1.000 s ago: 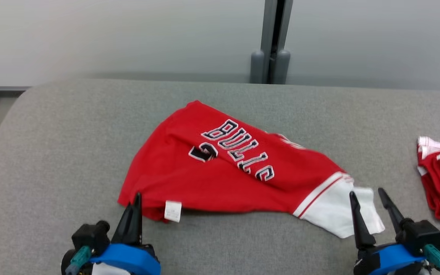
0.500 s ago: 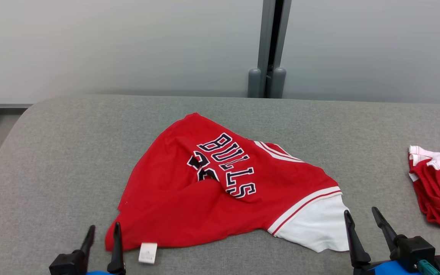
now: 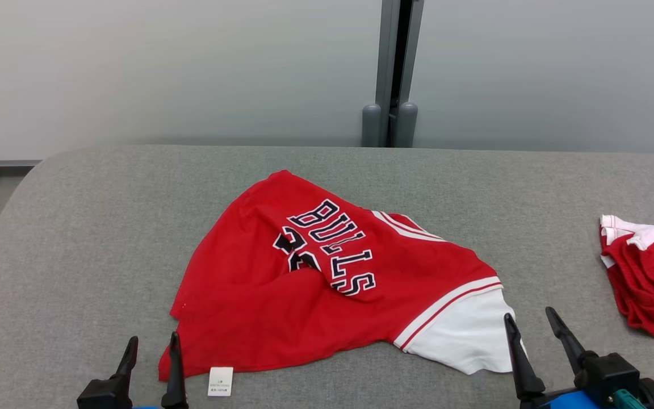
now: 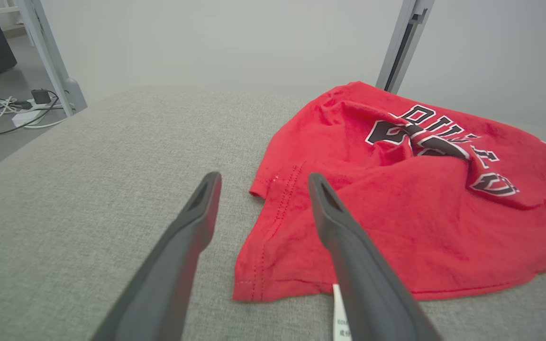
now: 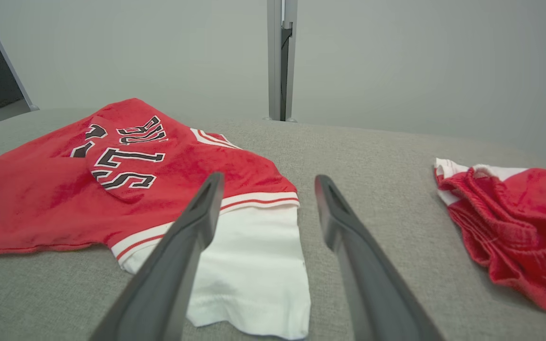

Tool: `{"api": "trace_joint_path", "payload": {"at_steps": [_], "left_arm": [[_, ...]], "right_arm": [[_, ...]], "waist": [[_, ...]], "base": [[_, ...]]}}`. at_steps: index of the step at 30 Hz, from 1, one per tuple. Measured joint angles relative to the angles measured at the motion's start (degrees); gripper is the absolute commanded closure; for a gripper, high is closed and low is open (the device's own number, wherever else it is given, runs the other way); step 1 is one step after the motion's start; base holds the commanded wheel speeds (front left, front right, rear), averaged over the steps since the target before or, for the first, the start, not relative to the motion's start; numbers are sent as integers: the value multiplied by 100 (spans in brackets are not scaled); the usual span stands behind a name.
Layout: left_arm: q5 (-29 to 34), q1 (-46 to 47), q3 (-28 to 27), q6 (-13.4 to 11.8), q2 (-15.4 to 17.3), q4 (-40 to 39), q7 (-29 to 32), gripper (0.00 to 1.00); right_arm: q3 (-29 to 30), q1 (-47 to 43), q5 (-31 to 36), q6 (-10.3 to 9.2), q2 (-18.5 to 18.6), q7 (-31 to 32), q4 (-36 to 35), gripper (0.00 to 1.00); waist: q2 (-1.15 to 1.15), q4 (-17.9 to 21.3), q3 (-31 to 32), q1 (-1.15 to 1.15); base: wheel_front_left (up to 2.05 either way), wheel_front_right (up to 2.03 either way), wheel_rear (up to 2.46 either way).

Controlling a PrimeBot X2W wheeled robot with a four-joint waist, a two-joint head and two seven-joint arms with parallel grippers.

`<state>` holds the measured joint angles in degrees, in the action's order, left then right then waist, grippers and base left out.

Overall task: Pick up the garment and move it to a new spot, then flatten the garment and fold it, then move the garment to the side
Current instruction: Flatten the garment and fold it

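Though crumpled, garment (image 3: 259, 307) between left pincer (image 3: 154, 337) and right pincer (image 3: 528, 313).

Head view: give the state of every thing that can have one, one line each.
jersey, crumpled, unfolded, lying loose on the grey cushion
care label, lying flat at the jersey's near hem
second red garment, bunched up at the right
left pincer, open, empty
right pincer, open, empty

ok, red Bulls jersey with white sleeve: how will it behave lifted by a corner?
Likely floppy: the red jersey lies rumpled, folds crossing its lettering. It should drape and bunch when lifted. A push would probably wrinkle it, not slide it.
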<state>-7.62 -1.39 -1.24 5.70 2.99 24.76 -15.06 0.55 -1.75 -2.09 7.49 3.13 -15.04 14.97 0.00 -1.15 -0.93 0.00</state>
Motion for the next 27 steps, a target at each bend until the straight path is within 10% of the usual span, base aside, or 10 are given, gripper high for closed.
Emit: {"api": "trace_joint_path", "payload": {"at_steps": [18, 19, 20, 21, 27], "left_arm": [[-224, 277, 342, 89, -5, 126, 0, 0], [-240, 279, 332, 90, -4, 136, 0, 0], [-259, 279, 320, 91, -4, 155, 0, 0], [-281, 279, 299, 91, -5, 167, 0, 0], [-412, 280, 234, 92, -4, 283, 0, 0]], "right_arm": [[382, 781, 330, 1, -16, -70, 2448, 0], [390, 832, 355, 1, -14, -79, 2538, 20], [376, 875, 354, 1, -12, -93, 2628, 78], [354, 918, 325, 1, -12, -116, 2705, 100], [557, 979, 323, 18, -2, -78, 2658, 100]], "waist": [[0, -248, -591, 1], [0, -254, -603, 1], [0, -255, -612, 0], [0, -252, -618, 0], [0, -193, -628, 1]], "base": [[0, 0, 0], [0, 0, 0], [0, 0, 0], [0, 0, 0], [0, 0, 0]]}}
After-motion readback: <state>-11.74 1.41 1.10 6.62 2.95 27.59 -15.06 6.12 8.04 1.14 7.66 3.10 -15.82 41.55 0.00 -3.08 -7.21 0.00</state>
